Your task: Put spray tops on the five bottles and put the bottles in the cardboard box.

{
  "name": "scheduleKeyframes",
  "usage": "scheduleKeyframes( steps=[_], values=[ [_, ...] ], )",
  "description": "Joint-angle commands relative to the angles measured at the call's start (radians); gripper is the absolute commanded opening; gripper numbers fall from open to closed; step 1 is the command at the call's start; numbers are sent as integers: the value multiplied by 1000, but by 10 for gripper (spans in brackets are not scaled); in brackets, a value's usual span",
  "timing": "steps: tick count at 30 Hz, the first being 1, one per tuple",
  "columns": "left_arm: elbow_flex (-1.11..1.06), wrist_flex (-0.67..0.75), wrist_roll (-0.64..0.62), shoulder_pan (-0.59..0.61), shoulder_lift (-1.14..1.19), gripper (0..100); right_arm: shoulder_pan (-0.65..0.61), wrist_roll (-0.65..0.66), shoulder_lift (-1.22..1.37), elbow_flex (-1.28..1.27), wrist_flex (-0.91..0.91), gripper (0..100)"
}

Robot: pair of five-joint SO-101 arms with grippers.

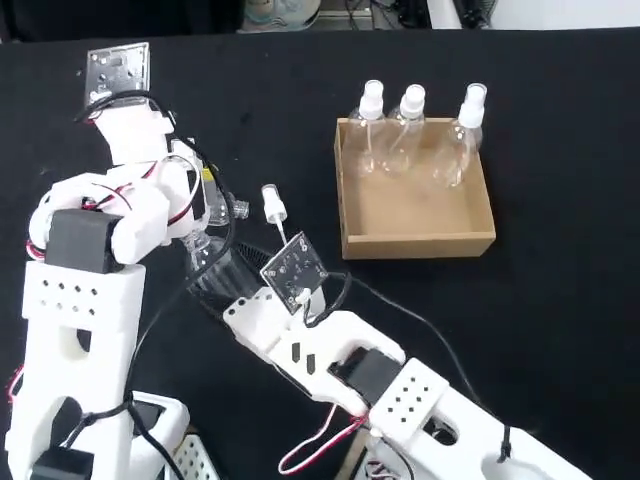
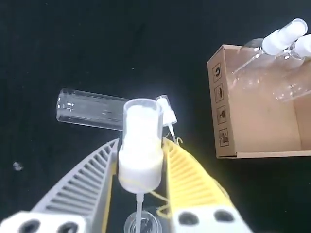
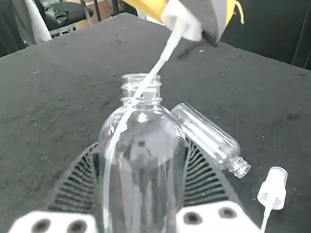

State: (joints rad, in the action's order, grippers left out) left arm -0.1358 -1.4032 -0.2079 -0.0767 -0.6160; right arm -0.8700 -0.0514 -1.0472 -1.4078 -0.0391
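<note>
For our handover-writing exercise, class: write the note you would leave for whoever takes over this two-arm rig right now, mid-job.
Right gripper shut on a bottle.
Left gripper shut on a spray top, tube in that bottle's neck, not seated.
Done: three topped bottles in the cardboard box.
To do: seat this top, box the bottle; then cap and box the bare bottle lying beside the loose top.

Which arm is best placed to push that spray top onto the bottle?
Probably left: the left gripper holds the spray top, its tube already inside the bottle the right gripper steadies.
</note>
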Motion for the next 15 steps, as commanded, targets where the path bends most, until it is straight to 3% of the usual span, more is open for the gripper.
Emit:
scheduleKeyframes(
  steps=[1,7,15],
  values=[
    [61,-38,3,-65,-17,30,15,-8,-59,16,9,11],
    [104,-129,11,-170,-8,30,15,-8,-67,10,8,11],
    [114,-160,11,-73,-17,35,17,-8,-67,13,8,11]
  ],
)
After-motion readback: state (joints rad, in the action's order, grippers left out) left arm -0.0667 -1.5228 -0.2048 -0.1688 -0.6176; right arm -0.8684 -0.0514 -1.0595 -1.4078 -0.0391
